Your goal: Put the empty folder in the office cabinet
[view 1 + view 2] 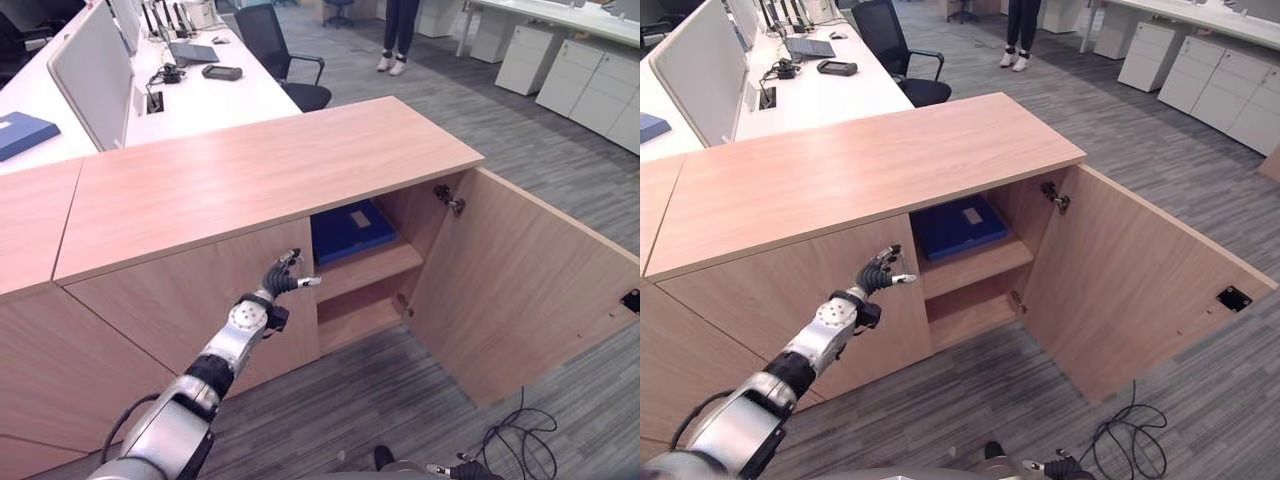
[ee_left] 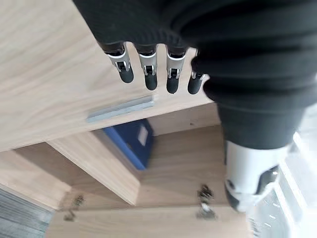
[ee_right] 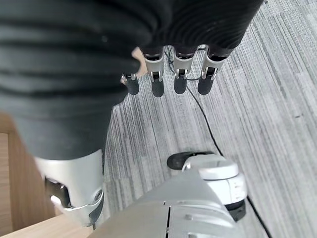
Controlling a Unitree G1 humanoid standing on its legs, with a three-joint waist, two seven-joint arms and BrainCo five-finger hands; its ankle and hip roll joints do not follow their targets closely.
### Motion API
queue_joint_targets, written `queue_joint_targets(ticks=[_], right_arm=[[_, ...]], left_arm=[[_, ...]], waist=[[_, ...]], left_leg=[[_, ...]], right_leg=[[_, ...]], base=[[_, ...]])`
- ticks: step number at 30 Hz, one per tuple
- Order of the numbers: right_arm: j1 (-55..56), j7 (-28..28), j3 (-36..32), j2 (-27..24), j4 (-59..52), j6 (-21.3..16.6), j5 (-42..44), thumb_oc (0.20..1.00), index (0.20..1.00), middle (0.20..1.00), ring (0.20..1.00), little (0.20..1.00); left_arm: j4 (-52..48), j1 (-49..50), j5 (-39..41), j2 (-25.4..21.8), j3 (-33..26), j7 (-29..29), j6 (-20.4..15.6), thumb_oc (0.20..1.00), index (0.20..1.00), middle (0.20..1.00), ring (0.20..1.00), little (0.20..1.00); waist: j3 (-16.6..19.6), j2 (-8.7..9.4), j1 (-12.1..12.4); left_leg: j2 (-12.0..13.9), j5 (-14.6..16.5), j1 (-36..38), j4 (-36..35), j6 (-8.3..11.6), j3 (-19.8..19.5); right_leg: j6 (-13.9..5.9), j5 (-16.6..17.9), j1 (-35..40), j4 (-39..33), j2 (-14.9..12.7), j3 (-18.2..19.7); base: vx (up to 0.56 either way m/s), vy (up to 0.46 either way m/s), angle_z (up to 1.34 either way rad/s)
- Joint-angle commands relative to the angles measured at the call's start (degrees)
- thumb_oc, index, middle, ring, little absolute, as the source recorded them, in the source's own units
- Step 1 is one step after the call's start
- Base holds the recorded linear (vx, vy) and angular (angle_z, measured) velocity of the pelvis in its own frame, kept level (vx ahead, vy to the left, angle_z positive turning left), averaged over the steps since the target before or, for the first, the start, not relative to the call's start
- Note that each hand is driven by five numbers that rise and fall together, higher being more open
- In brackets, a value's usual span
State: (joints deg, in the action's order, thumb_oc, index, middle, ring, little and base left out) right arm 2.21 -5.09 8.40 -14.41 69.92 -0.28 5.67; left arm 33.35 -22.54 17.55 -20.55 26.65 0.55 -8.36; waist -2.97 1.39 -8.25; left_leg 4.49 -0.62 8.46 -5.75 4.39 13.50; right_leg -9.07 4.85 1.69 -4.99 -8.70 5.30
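Observation:
A blue folder (image 1: 350,230) with a white label lies flat on the upper shelf inside the wooden office cabinet (image 1: 270,170). The cabinet's right door (image 1: 520,290) stands swung wide open. My left hand (image 1: 283,279) is held up in front of the closed left door (image 1: 180,300), close to that door's inner edge and just left of the folder. Its fingers (image 2: 150,74) are relaxed and hold nothing, and a silver handle strip (image 2: 121,109) on the door edge shows past them. My right hand (image 3: 157,82) hangs low over the carpet, fingers relaxed and empty.
The shelf (image 1: 360,315) below the folder is bare. Behind the cabinet is a white desk (image 1: 210,95) with a divider panel, a second blue folder (image 1: 20,130) and a black office chair (image 1: 285,55). A person's legs (image 1: 398,40) and white drawer units (image 1: 590,80) are further back.

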Motion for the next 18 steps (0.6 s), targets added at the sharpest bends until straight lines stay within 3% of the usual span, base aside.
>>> queue_joint_targets(ticks=[1, 4, 7, 9, 11, 14, 18], right_arm=[[-4.2, -0.1, -1.4, -0.7, 1.2, 0.1, 1.5, 1.0, 1.0, 1.0, 1.0, 1.0], [-3.9, 0.1, -2.4, -0.4, 0.6, 0.1, 1.6, 1.0, 1.0, 1.0, 1.0, 1.0], [-3.8, 0.0, -3.2, -0.4, 0.7, 0.2, 1.1, 1.0, 1.0, 1.0, 1.0, 1.0], [-3.8, -0.2, -3.8, -0.6, 0.5, 0.3, 1.0, 1.0, 1.0, 1.0, 1.0, 1.0], [-2.5, -0.5, -4.6, -1.5, 1.0, 0.2, 1.2, 1.0, 1.0, 1.0, 1.0, 1.0], [-2.1, -0.6, -4.7, -2.3, 0.8, 0.0, 1.5, 1.0, 1.0, 1.0, 1.0, 1.0], [-2.2, -0.6, -4.3, -3.3, 0.7, -0.3, 1.5, 1.0, 1.0, 1.0, 1.0, 1.0]], left_arm=[[-4.8, 2.5, 4.8, -2.9, -6.2, -3.9, -2.6, 1.0, 1.0, 1.0, 1.0, 1.0], [-8.4, 7.8, 4.9, -4.7, -8.0, -5.6, -2.4, 1.0, 1.0, 1.0, 1.0, 1.0], [-9.2, 13.8, 3.7, -6.3, -10.9, -6.4, -1.6, 1.0, 1.0, 1.0, 1.0, 1.0], [-8.2, 17.0, 3.0, -6.4, -12.4, -6.5, -1.0, 1.0, 1.0, 1.0, 1.0, 1.0], [-5.1, 19.9, 1.0, -4.9, -13.2, -6.4, -1.0, 1.0, 1.0, 1.0, 1.0, 1.0], [-1.7, 21.4, 0.2, -3.8, -13.3, -6.6, -0.6, 1.0, 1.0, 1.0, 1.0, 1.0], [2.0, 22.5, -1.4, -2.8, -13.4, -6.4, -0.2, 1.0, 1.0, 1.0, 1.0, 1.0]], waist=[[-5.4, -1.43, 2.6], [-5.9, -1.72, 3.0], [-5.8, -1.56, 4.7], [-5.7, -1.09, 4.9], [-5.0, -0.85, 4.2], [-4.4, -1.71, 3.2], [-4.4, -3.39, 2.2]], left_leg=[[0.7, 5.4, 1.6, 1.9, -0.76, -0.7], [1.3, 5.3, 1.4, 2.1, -0.64, 0.3], [2.5, 5.4, 1.5, 2.6, 0.33, 3.3], [3.0, 5.5, 1.7, 2.8, 1.16, 4.1], [3.6, 6.7, 2.9, 3.6, 2.61, 4.1], [4.9, 6.8, 3.5, 5.0, 3.64, 4.2], [7.5, 3.9, 3.0, 8.1, 5.23, 3.8]], right_leg=[[-5.73, -4.2, -4.6, 15.4, -2.8, -13.4], [-5.82, -4.2, -5.6, 17.6, -3.5, -16.6], [-4.6, -2.2, -5.5, 15.3, -9.0, -24.9], [-4.31, 0.1, -5.6, 11.4, -10.9, -27.6], [-4.83, 1.9, -4.9, 7.4, -10.7, -25.3], [-4.14, 1.0, -4.5, 7.1, -9.1, -24.5], [-2.23, -1.0, -4.1, 6.8, -6.2, -23.6]], base=[[-0.13, -0.019, -0.36], [-0.05, -0.042, -0.54], [0.01, -0.173, -0.42], [0.1, -0.228, -0.8], [0.27, -0.314, -0.44], [0.15, -0.194, -0.22], [0.07, -0.146, -0.34]])
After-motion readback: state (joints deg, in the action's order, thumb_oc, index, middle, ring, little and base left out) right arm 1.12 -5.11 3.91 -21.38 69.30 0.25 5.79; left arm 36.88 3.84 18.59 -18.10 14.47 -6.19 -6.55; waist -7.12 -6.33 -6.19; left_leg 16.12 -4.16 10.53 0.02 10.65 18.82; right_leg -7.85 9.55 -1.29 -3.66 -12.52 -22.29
